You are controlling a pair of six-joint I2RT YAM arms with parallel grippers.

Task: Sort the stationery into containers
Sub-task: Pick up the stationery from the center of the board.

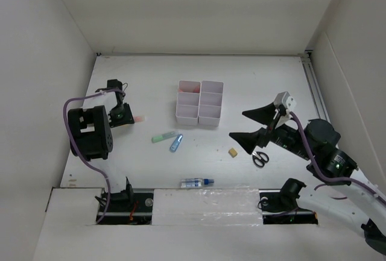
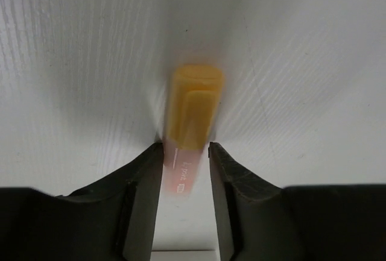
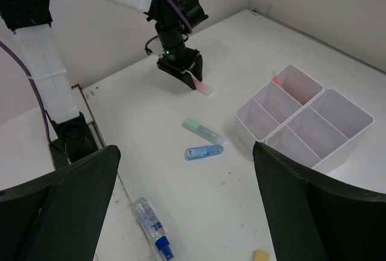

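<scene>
1. Pink pen [image 2: 188, 122] w/ orange cap lies on table [image 1: 253, 80], left-centre of top view. Left gripper [image 2: 186, 152] jaws pinch its barrel.
2. Right gripper [image 1: 236, 123] jaws spread wide, right of centre, just up-frame of eraser [image 1: 232, 151] & scissors [image 1: 260, 158].
3. White organizer [image 1: 208, 119] sits centre-frame. Green marker [image 1: 163, 136], blue tube [image 1: 176, 143] & bottle [image 1: 196, 182] lie lower down, outside it.

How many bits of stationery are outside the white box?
6: pen in the left claw, green marker, blue tube beside it, eraser, scissors near the right claw, bottle at the near edge. Arms may hide more.
</scene>
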